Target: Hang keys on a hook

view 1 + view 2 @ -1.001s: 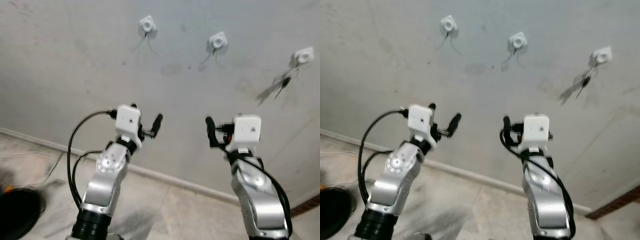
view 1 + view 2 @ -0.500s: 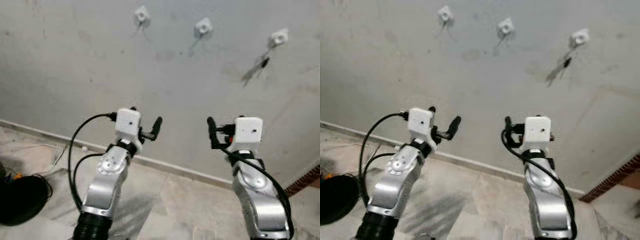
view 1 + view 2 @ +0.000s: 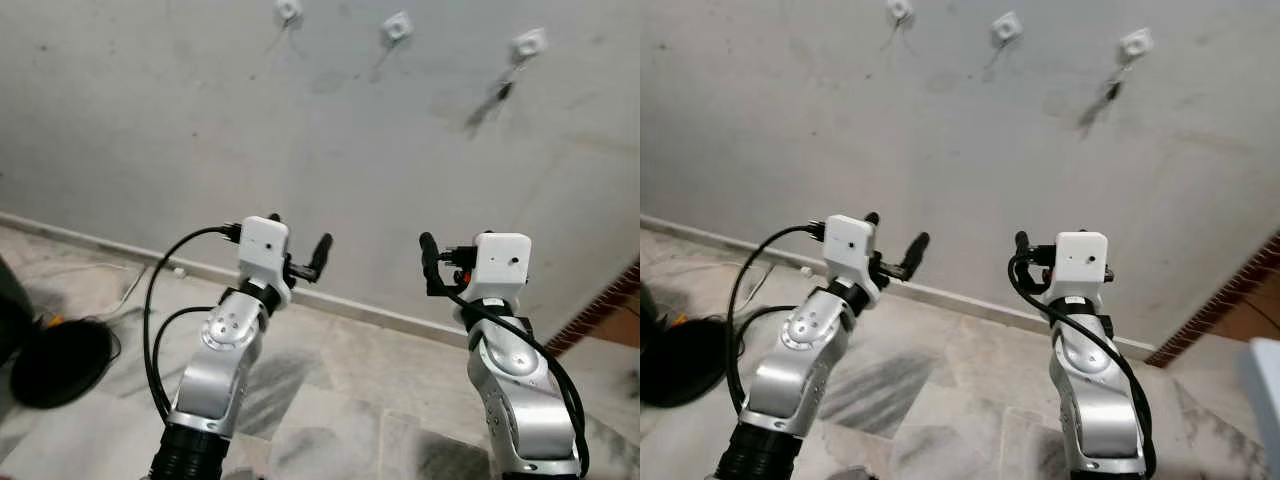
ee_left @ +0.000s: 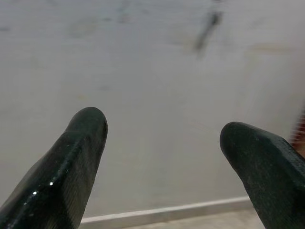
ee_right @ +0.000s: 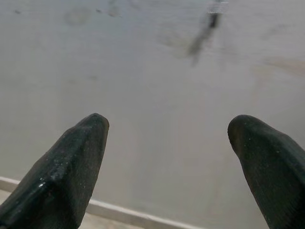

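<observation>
Three white hooks are fixed high on the grey wall: the left hook point(image 3: 288, 10), the middle hook point(image 3: 397, 27) and the right hook point(image 3: 529, 43). A dark key point(image 3: 502, 91) hangs from the right hook and throws a slanted shadow. It shows as a blurred dark streak in the left wrist view point(image 4: 208, 25) and the right wrist view point(image 5: 210, 20). My left gripper point(image 3: 298, 240) and right gripper point(image 3: 452, 256) are raised side by side, well below the hooks and away from the wall. Both are open with nothing between the fingers point(image 4: 76, 143) point(image 5: 78, 148).
A pale skirting board point(image 3: 370, 312) runs along the foot of the wall above a marble floor point(image 3: 380, 400). A round black object point(image 3: 60, 360) with cables lies on the floor at the left. A brick-red edge point(image 3: 600, 310) shows at the right.
The whole picture has shifted: the hooks sit higher and smaller and more floor shows, so the camera has backed away from the wall. Both arms keep the same pose.
</observation>
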Tool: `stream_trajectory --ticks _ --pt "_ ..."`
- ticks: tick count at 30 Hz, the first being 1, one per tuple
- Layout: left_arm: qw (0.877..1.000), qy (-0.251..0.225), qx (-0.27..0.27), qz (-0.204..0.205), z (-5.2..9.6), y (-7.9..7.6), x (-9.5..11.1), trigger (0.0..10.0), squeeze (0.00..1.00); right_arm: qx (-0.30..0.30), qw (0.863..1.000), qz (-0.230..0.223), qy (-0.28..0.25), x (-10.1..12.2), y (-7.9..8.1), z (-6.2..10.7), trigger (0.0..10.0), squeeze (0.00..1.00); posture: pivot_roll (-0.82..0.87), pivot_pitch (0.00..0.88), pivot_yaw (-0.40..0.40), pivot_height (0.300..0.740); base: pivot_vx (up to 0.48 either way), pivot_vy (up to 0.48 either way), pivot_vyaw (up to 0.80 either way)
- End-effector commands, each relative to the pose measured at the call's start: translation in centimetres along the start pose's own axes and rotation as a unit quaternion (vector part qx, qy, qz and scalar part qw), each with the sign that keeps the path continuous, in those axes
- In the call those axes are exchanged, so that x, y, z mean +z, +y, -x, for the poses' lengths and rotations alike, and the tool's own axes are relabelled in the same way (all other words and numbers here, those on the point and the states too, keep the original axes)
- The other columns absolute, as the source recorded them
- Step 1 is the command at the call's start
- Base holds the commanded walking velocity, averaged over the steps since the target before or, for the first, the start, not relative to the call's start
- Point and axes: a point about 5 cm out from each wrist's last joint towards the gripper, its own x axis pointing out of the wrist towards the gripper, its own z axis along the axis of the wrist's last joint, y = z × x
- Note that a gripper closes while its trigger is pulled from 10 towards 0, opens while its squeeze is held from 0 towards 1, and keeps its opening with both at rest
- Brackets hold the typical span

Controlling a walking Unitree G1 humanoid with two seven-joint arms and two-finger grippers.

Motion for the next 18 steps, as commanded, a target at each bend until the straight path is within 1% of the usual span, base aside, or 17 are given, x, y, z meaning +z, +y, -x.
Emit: stream_trajectory --ticks 1,3,18 --pt "1.0 -0.007 0.004 -0.004 -0.01 0.27 0.51 10.0 0.0 0.002 1.0 -0.003 -0.002 0.2 0.08 -0.01 10.0 0.0 0.01 0.025 -0.072 0.74 -0.319 0.0 -0.56" --pt "1.0 -0.007 0.004 -0.003 -0.01 0.28 0.49 10.0 0.0 0.003 1.0 -0.004 -0.002 0.2 0.11 -0.03 10.0 0.0 0.01 0.025 -0.072 0.74 -0.322 0.0 -0.52" --pt "1.0 -0.006 0.002 -0.003 -0.02 0.2 0.52 10.0 0.0 0.003 1.0 -0.001 -0.004 0.25 0.16 -0.08 10.0 0.0 0.01 0.025 -0.073 0.74 -0.321 0.0 0.0"
